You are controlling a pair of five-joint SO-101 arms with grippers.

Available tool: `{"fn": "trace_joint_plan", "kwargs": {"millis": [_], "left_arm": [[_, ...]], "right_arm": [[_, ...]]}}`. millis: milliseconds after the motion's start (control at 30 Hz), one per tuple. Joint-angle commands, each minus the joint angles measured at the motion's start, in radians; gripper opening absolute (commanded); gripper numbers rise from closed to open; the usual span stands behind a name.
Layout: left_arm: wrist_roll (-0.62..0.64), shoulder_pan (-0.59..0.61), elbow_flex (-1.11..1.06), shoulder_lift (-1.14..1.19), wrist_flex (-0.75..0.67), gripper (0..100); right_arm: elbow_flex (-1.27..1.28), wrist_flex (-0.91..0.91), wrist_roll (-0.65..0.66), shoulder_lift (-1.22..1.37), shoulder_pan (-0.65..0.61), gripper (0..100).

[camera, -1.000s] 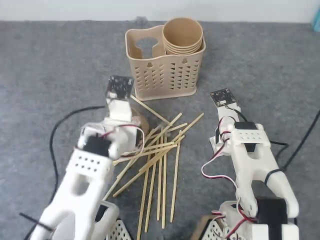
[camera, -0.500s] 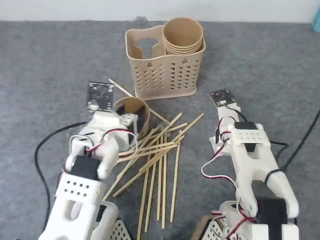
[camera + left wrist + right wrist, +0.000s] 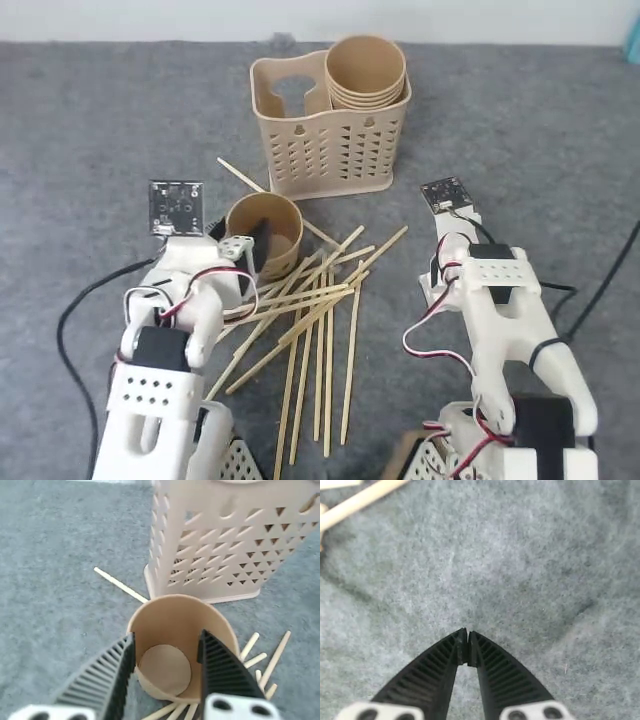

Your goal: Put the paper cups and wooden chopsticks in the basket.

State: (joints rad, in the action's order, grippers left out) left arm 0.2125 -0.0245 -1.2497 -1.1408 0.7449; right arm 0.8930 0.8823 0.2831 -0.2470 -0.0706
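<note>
While the basket (image 3: 330, 135) stands close to the far edge of the carpet (image 3: 80, 120), with a stack (image 3: 366, 70) of cups in its right compartment, one loose cup (image 3: 283, 252) is in front of its left corner, near the front wall but apart from it. The mouth of this cup opens upward, and its lower edge lies over some ends of the chopsticks (image 3: 318, 310); I cannot tell if it rests on them. The left gripper (image 3: 167, 636) is at this cup with the jaws parted: one of the fingers (image 3: 215, 665) reaches inside the mouth, the other lies along the outside of the wall, and the inside of the cup shows in the gap between them. A narrow strip of carpet separates the cup from the basket, and a lone stick (image 3: 238, 173) crosses it slantwise, passing just beside the basket's front left corner. The chopsticks lie fanned out in a heap in front of the basket, the nearest ends close to it. The right gripper (image 3: 468, 635) is clenched, its tips meeting over bare carpet to the front right of the basket, with a stick end (image 3: 362, 497) nearby. Wide bare carpet lies on both sides of the basket.
</note>
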Motion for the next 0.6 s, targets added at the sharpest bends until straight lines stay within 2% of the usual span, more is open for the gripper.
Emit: {"fn": "trace_joint_plan", "kwargs": {"millis": [0, 167, 267, 367, 500, 567], "left_arm": [[0.008, 0.003, 0.007, 0.003, 0.051, 20], [0.011, -0.009, 0.010, 0.130, 0.063, 20], [0.011, -0.009, 0.016, 0.227, 0.023, 19], [0.011, -0.008, 0.016, 0.316, -0.043, 14], [0.006, -0.006, 0.053, 0.384, -0.069, 1], [0.011, -0.006, 0.081, 0.394, -0.046, 1]], "right_arm": [[-0.003, -0.007, 0.014, -0.005, -0.002, 0.8], [-0.003, -0.007, 0.014, -0.005, -0.002, 0.8], [-0.003, -0.007, 0.012, -0.005, -0.002, 0.8], [-0.003, -0.007, 0.009, -0.005, -0.002, 0.8], [-0.002, -0.005, 0.009, -0.005, -0.002, 0.8], [-0.002, -0.005, 0.009, -0.005, -0.002, 0.8]]}}
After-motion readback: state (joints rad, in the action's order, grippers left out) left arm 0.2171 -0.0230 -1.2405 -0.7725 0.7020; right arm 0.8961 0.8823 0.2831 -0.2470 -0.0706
